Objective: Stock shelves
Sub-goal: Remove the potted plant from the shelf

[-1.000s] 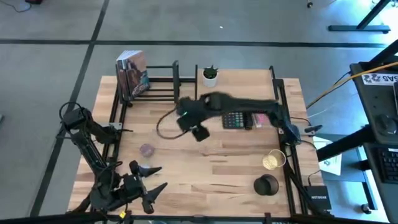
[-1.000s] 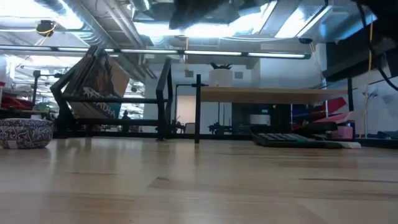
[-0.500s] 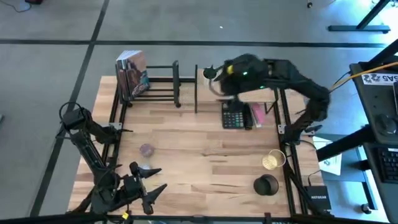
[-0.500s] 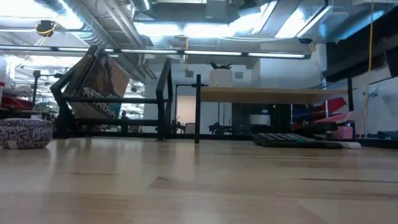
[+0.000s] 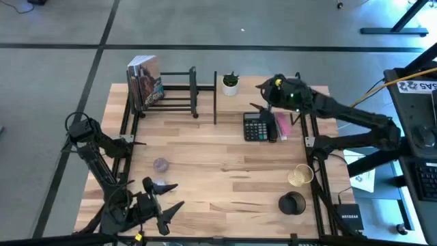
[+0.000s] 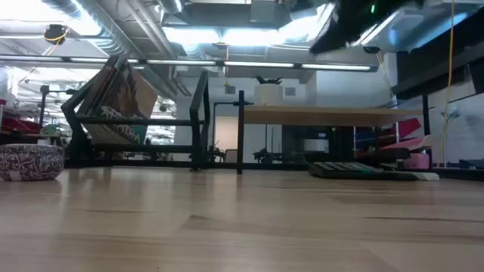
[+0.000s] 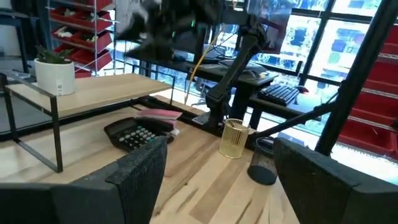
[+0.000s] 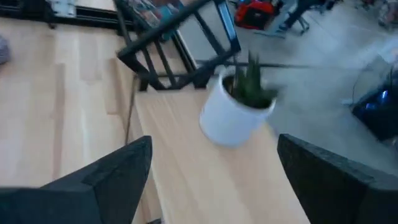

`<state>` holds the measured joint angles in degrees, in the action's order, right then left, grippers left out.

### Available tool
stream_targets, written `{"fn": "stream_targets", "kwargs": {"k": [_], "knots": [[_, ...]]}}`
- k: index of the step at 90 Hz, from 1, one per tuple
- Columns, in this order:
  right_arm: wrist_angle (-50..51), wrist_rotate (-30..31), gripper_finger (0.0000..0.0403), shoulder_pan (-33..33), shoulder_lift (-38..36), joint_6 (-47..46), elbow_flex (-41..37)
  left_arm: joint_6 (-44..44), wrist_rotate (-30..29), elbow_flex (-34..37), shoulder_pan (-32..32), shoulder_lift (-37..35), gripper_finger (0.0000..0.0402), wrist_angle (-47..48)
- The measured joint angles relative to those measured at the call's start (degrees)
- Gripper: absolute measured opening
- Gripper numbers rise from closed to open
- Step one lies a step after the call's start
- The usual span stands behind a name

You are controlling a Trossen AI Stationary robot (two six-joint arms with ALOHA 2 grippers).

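The light wood shelf [image 5: 240,101] stands at the table's far side and carries a small plant in a white pot [image 5: 231,83] at its left end. Left of it the black bar rack [image 5: 174,92] holds several books [image 5: 145,80] leaning at its left end. My right gripper [image 5: 261,96] hovers open above the shelf top, right of the pot; its wrist view shows the pot [image 8: 233,115] between and beyond the fingers, untouched. My left gripper [image 5: 162,205] waits open at the near left corner.
A black calculator [image 5: 258,126] and a pink item [image 5: 283,124] lie on the tabletop at the shelf's near side. A gold mesh cup [image 5: 298,175] and a black round thing [image 5: 292,203] stand near right. A small patterned bowl [image 5: 160,165] sits left of centre.
My right gripper has swung from above the table's middle up and toward the far right, over the wood shelf, then drawn a little to the right of the plant pot. Nothing on the table has moved.
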<state>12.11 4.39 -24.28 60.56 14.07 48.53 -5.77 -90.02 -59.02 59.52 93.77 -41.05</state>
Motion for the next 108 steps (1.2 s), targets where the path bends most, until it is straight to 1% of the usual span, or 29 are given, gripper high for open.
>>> {"fn": "stream_targets", "kwargs": {"k": [8,15,38,49,61,70,84,99,108], "knots": [[-9.3,-1.2,0.0333,-1.8,2.3,-4.0,-5.1,0.6,0.0,0.0,-0.7,0.0,0.0276,-0.1],[-15.3,-3.0,0.0333,-3.5,5.6,-6.6,-7.3,1.6,0.0,0.0,-1.2,0.0,0.0276,-0.3],[-30.6,-6.6,0.0333,-8.1,18.7,-10.9,-7.5,1.7,0.0,0.0,-1.6,0.0,0.0276,-0.3],[-36.3,-10.1,0.0333,-9.7,23.3,-11.5,-7.5,2.0,0.0,0.0,-1.6,0.0,0.0276,-0.4],[-42.1,-12.3,0.0333,-10.4,27.0,-12.4,-7.5,2.9,0.0,0.0,-1.6,0.0,0.0276,-0.3],[-43.7,-12.8,0.0333,-10.4,28.5,-12.3,-6.8,3.0,0.0,0.0,-1.6,0.0,0.0276,-0.4],[-43.2,-12.9,0.0333,-10.8,29.5,-12.5,-4.7,3.0,0.0,0.0,-1.6,0.0,0.0276,-0.4],[-36.5,-13.2,0.0333,-11.8,29.6,-12.2,-1.4,3.0,0.0,0.0,-1.6,0.0,0.0276,-0.3],[-34.1,-14.4,0.0333,-12.2,29.6,-10.7,0.3,3.0,0.0,0.0,-1.6,0.0,0.0276,-0.3]]}}
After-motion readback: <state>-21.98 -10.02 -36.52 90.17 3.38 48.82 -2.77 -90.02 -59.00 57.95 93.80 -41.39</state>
